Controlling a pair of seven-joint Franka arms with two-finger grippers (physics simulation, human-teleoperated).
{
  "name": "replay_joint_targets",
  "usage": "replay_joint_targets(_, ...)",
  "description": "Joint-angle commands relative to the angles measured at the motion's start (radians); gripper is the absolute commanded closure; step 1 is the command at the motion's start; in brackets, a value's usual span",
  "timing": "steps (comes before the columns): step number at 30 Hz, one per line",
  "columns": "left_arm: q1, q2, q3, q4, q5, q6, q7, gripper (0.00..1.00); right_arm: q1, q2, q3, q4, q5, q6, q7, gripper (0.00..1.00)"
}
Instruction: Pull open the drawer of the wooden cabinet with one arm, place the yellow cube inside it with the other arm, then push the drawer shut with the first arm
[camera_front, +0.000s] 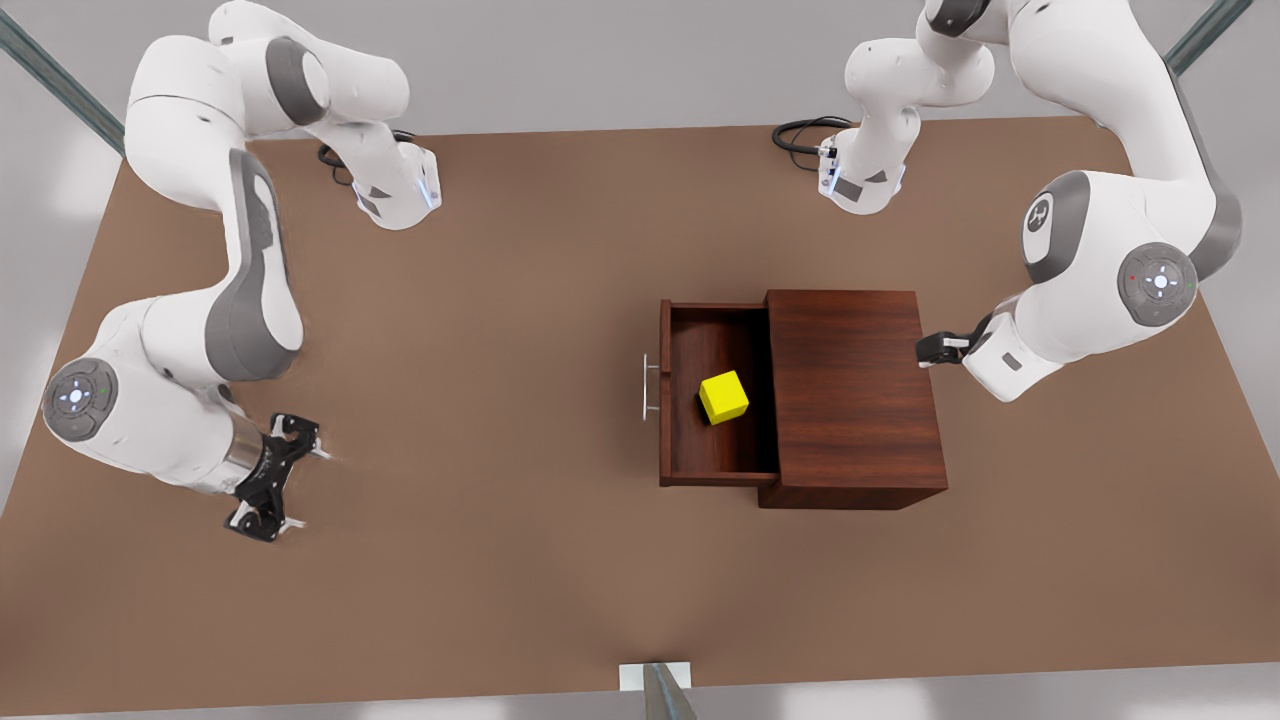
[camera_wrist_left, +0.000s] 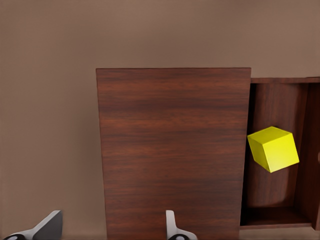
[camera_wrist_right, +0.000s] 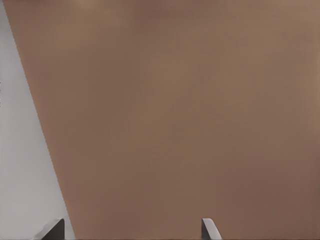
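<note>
The wooden cabinet (camera_front: 850, 395) stands right of the table's middle in the front view. Its drawer (camera_front: 690, 345) is pulled out toward the front view's left, with the silver handle (camera_front: 650, 388) at its front. The yellow cube (camera_front: 723, 397) lies inside the drawer, near the cabinet's body. My left gripper (camera_front: 925, 350) hovers at the cabinet's far side, on the front view's right, open and holding nothing. Its wrist view looks down on the cabinet top (camera_wrist_left: 172, 150) and the cube (camera_wrist_left: 273, 149). My right gripper (camera_front: 305, 487) is open and holds nothing, low over the table at the front view's left.
The brown table (camera_front: 480, 350) is bare around the cabinet. The right wrist view shows the table's edge (camera_wrist_right: 40, 150) close to the open right gripper (camera_wrist_right: 131, 231). Both arm bases (camera_front: 400, 195) stand at the table's back edge.
</note>
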Motion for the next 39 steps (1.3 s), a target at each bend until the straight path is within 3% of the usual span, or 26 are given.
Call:
replay_joint_targets(1,0.000,-0.001,0.000,0.001,0.001,-0.004,0.020,0.00,-0.032,-0.101,-0.036,-0.120,-0.106,-0.169,-1.749,0.00)
replay_joint_targets(3,0.001,0.000,0.000,0.004,-0.001,-0.002,0.015,0.00,-0.029,-0.152,-0.053,-0.154,-0.107,-0.413,-1.734,0.00)
replay_joint_targets(4,0.001,0.000,0.003,0.004,-0.001,-0.002,-0.003,0.00,-0.024,-0.169,-0.051,-0.202,-0.107,-0.404,-1.726,0.00)
replay_joint_targets(5,0.004,0.000,0.004,0.007,0.001,-0.002,-0.046,0.00,-0.023,-0.244,-0.047,-0.347,-0.106,-0.320,-1.719,0.00)
replay_joint_targets(6,-0.003,0.005,0.000,0.007,0.007,-0.002,-0.061,0.00,-0.030,-0.415,-0.050,-0.614,-0.095,-0.115,-1.705,0.00)
replay_joint_targets(7,-0.026,0.008,-0.005,0.010,0.010,0.000,-0.274,0.00,-0.032,-0.423,-0.050,-0.624,-0.095,-0.084,-1.705,0.00)
replay_joint_targets(8,-0.058,0.014,-0.006,0.010,0.002,0.006,-0.492,0.74,-0.032,-0.411,-0.050,-0.585,-0.095,-0.084,-1.706,0.00)
replay_joint_targets(9,-0.071,0.014,-0.006,0.008,-0.009,0.004,-0.613,1.00,-0.027,-0.382,-0.048,-0.553,-0.095,-0.084,-1.703,0.00)
replay_joint_targets(11,-0.086,0.016,-0.006,0.005,-0.102,0.007,-0.944,1.00,-0.026,-0.362,-0.048,-0.519,-0.098,-0.085,-1.702,0.00)
replay_joint_targets(17,-0.365,0.094,-0.006,0.010,-0.104,0.191,-1.710,1.00,-0.024,-0.362,-0.048,-0.509,-0.104,-0.087,-1.702,0.00)
replay_joint_targets(24,-0.611,0.324,0.000,0.120,0.045,0.598,-2.348,1.00,-0.024,-0.356,-0.047,-0.507,-0.107,-0.087,-1.702,0.00)
replay_joint_targets(28,-0.712,0.436,0.001,0.201,0.163,0.763,-2.509,1.00,-0.024,-0.356,-0.047,-0.507,-0.107,-0.087,-1.702,0.00)
replay_joint_targets(35,-0.724,0.527,0.001,0.180,0.327,0.750,-2.494,1.00,-0.024,-0.354,-0.047,-0.507,-0.109,-0.087,-1.702,0.00)
replay_joint_targets(39,-0.717,0.522,0.003,0.180,0.321,0.598,-2.319,1.00,-0.024,-0.354,-0.045,-0.507,-0.109,-0.087,-1.702,0.00)
